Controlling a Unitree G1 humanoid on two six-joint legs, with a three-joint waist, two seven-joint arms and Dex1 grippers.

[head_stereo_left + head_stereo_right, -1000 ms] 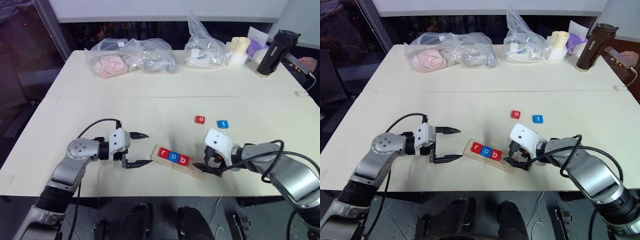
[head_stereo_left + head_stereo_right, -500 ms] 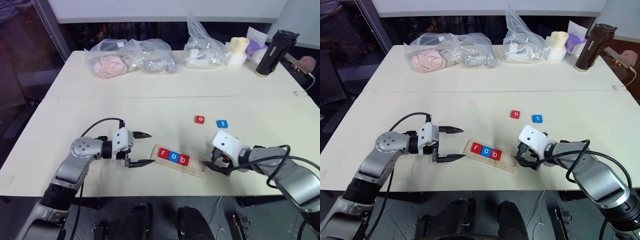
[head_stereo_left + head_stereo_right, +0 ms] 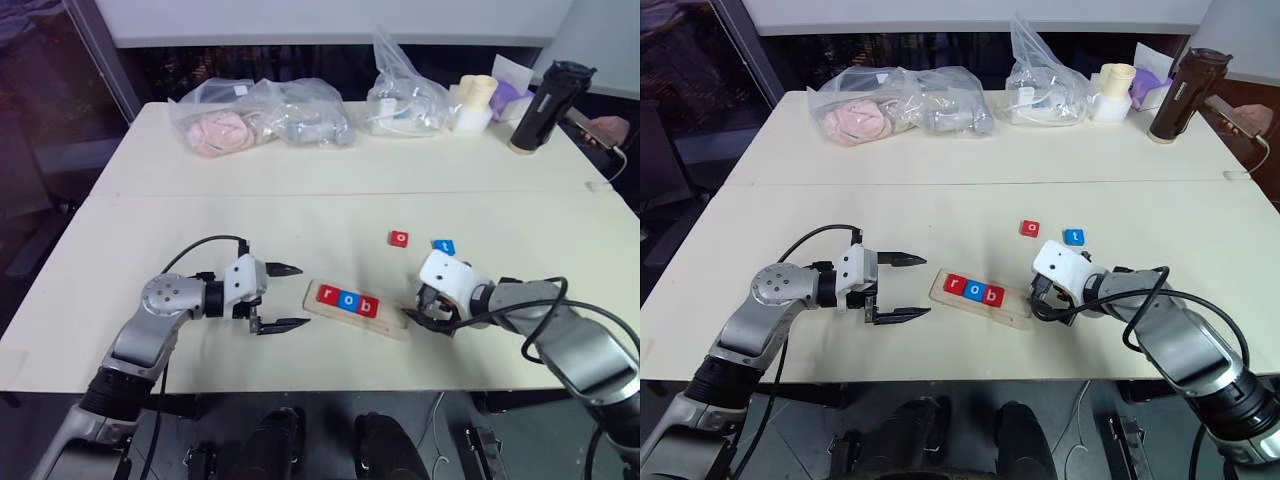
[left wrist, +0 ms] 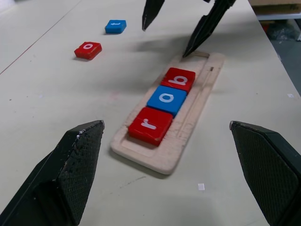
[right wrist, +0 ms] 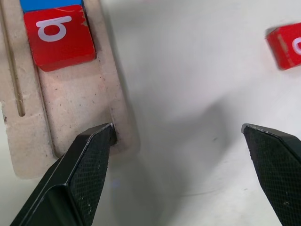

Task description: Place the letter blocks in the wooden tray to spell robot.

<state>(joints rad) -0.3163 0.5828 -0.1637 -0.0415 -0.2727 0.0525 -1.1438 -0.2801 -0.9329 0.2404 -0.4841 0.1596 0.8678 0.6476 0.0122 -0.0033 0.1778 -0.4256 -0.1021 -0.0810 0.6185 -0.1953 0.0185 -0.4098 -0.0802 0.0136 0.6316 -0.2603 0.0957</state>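
Wooden tray (image 3: 356,310) is laid near the tabletop (image 3: 300,215) front edge, holding r, o, b; two slots at its right end are unfilled. Loose red o block (image 3: 399,238) and blue t block (image 3: 443,246) are set apart on bare surface beyond. Left gripper (image 3: 284,297) is spread wide, empty, beside the tray's left end; right gripper (image 5: 188,174) is spread, one finger (image 5: 89,155) touching the tray's right-end rim.

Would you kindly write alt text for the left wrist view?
A pale wooden tray on a cream table holds red r, blue o and red b tiles. A red o tile and blue t tile lie loose beyond, with the open right gripper at the tray's far end.

Silver arms, white wrists, blk cables
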